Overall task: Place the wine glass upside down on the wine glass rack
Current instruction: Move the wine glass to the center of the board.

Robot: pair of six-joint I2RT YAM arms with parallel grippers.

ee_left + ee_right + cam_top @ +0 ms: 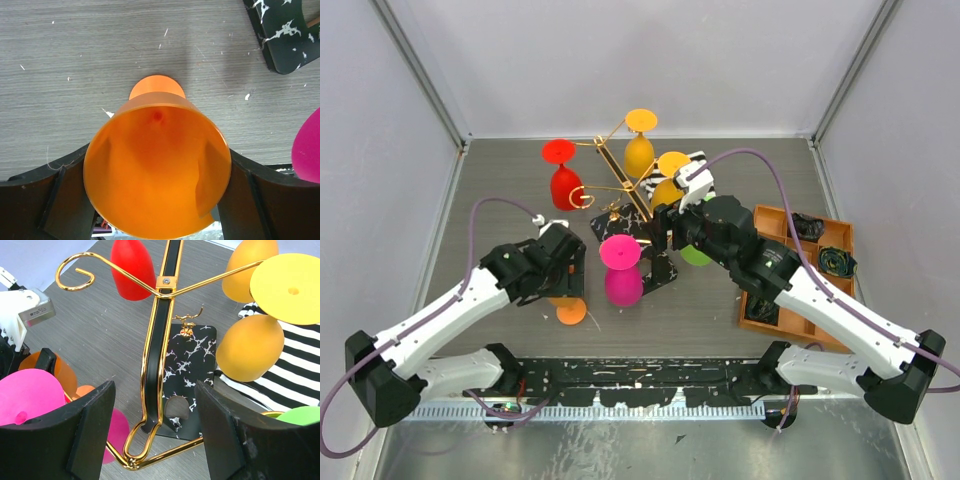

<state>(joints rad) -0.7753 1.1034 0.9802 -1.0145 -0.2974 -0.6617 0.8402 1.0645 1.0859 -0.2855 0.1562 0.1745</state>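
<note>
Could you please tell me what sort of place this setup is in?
Probably a robotics lab test cell: a grey table boxed in by plain white panels, a left arm and a right arm mounted at its near edge, and an orange tray holding small black parts.

Bright, even overhead light in all three views; shadows short and soft. Faint grey patch on the tabletop (75, 60) upper right of the orange wine glass (157, 170) (translucent, glowing). Small glints on the wine glass rack (159, 315). Lower-edge foreground dark, slightly soft.
</note>
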